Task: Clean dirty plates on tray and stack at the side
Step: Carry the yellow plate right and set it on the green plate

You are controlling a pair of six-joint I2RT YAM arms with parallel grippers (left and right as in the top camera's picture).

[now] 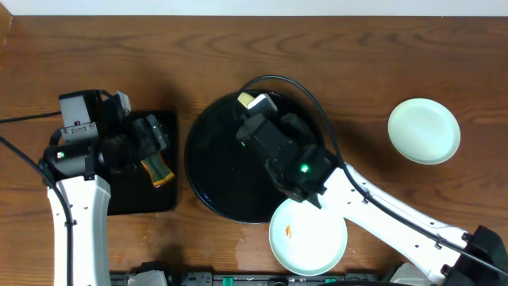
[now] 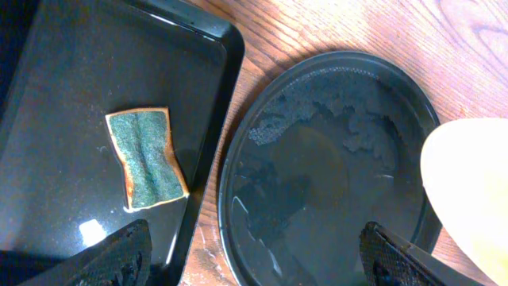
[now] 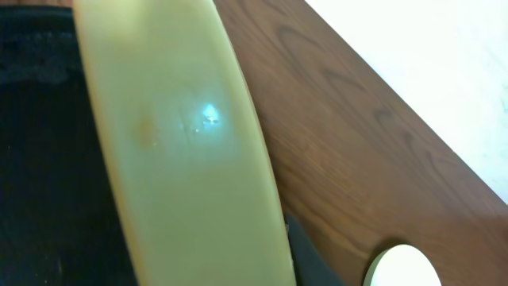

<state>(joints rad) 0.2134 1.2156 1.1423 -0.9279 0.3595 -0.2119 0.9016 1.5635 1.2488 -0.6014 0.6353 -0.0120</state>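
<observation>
overhead: the right gripper [image 1: 259, 114] hangs over the far side of the round tray [image 1: 208, 171], and only a sliver of the yellow plate [image 1: 252, 100] shows past it. one mint plate [image 1: 313, 238], with an orange smear, overlaps the tray's near rim right under the right arm. the other mint plate [image 1: 423, 131] sits well apart on the table [image 1: 357, 63]. the left gripper [image 1: 149, 141] hovers over the rectangular tray [image 1: 135, 202], near the sponge [image 1: 159, 171]. a low sweep of the right forearm could knock the smeared plate off the rim

left wrist: the left fingers [image 2: 119, 254] stand spread with nothing between them, and the sponge [image 2: 147, 159] lies flat and untouched. the round tray [image 2: 317, 159] carries a patchy wet film. the yellow plate [image 2: 468, 191] juts in at the right; if it is wet too, it may slide in the grip

right wrist: the yellow plate [image 3: 175, 135] fills the view, steeply tilted, with a faint smear. a dark finger [image 3: 305, 254] shows behind its rim, so the jaws seem to pinch the rim, though the contact is hidden. so thin a hold could pivot or let go once the sponge pushes on the plate
</observation>
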